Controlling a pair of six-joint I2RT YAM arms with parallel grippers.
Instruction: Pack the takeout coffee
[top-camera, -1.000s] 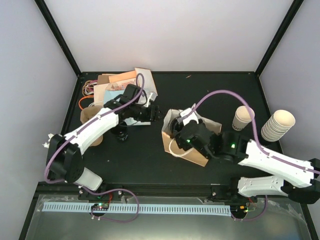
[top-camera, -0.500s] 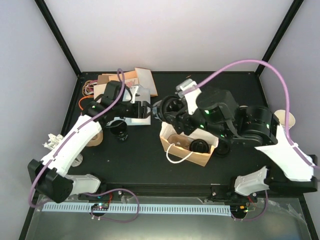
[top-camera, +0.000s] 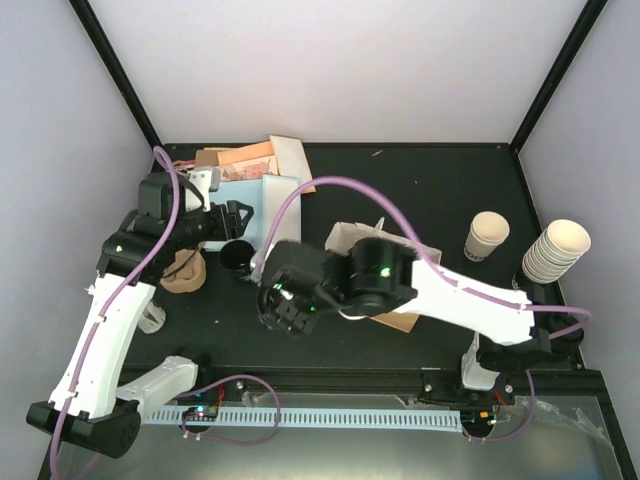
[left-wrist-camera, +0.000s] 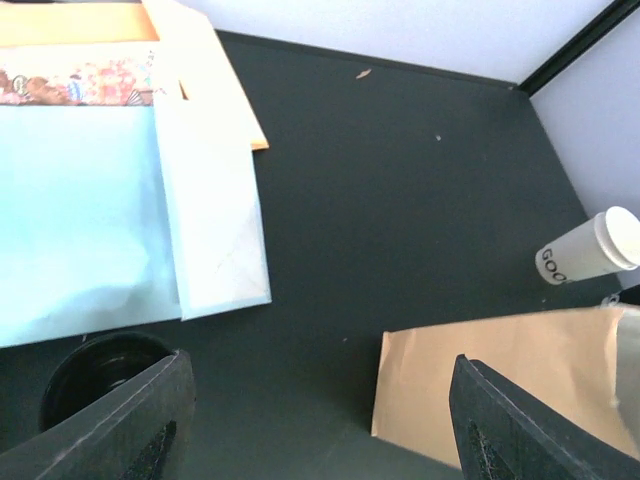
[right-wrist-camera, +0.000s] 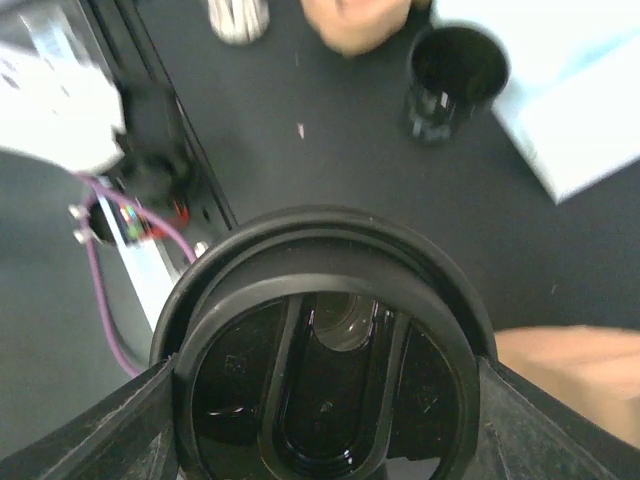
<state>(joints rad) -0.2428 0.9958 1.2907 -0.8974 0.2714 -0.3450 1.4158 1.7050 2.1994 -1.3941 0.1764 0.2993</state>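
Observation:
A white paper cup with black lettering (top-camera: 487, 236) stands at the right of the table, and its top shows pale; in the left wrist view this cup (left-wrist-camera: 585, 250) sits far right. My right gripper (top-camera: 285, 303) hangs low left of the brown paper bag (top-camera: 345, 238), shut on a round black lid (right-wrist-camera: 325, 390) that fills the space between its fingers. My left gripper (left-wrist-camera: 320, 420) is open with nothing in it, above bare table between a black cup (left-wrist-camera: 95, 372) and the bag (left-wrist-camera: 490, 380); from above this gripper (top-camera: 234, 216) is at the back left.
A stack of cream cups (top-camera: 555, 250) stands at the far right. Envelopes and papers (top-camera: 250, 170) lie at the back left, with orange cords (top-camera: 172, 180) beside them. A black cup (top-camera: 237, 256) and a brown roll (top-camera: 185, 275) sit near the left arm.
My right arm has swung from over the bag down to the left front, carrying the black lid. My left arm has pulled back toward the left, its gripper still open.

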